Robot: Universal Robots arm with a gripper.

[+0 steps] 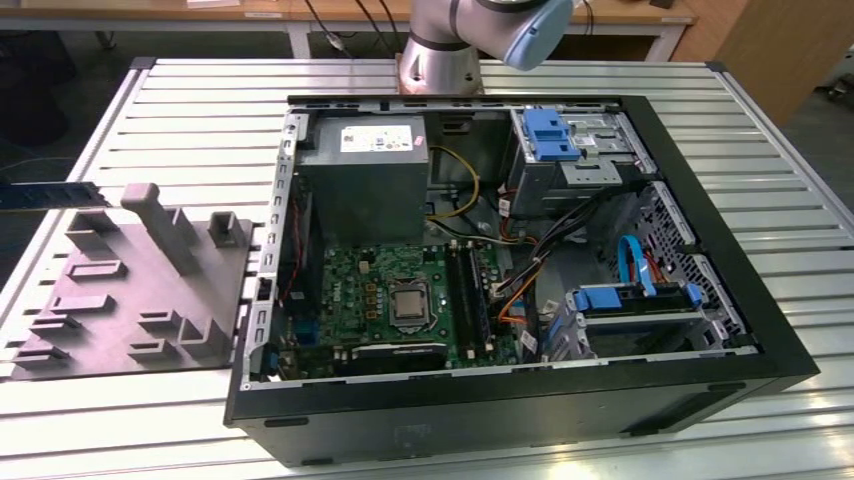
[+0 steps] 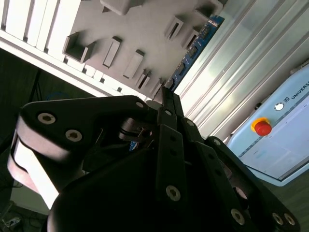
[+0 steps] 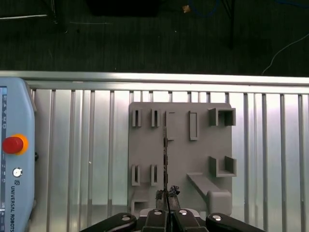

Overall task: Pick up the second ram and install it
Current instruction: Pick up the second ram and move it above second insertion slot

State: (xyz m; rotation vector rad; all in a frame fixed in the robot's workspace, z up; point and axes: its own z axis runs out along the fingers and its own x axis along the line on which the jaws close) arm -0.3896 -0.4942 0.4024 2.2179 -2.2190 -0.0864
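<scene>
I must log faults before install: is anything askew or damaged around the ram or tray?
Nothing stands out. The ram sits straight in the shut fingers, and the grey tray lies flat and whole.

We find a silver, ribbed metal table (image 1: 174, 110), a plain grey moulded plastic tray (image 1: 134, 300) and a black open computer case (image 1: 534, 405), its circuit board (image 1: 354, 285) green, its drive brackets (image 1: 550, 135) blue; the thin flat memory stick (image 2: 197, 46) shows blue-green, the gripper (image 3: 166, 195) black.
</scene>
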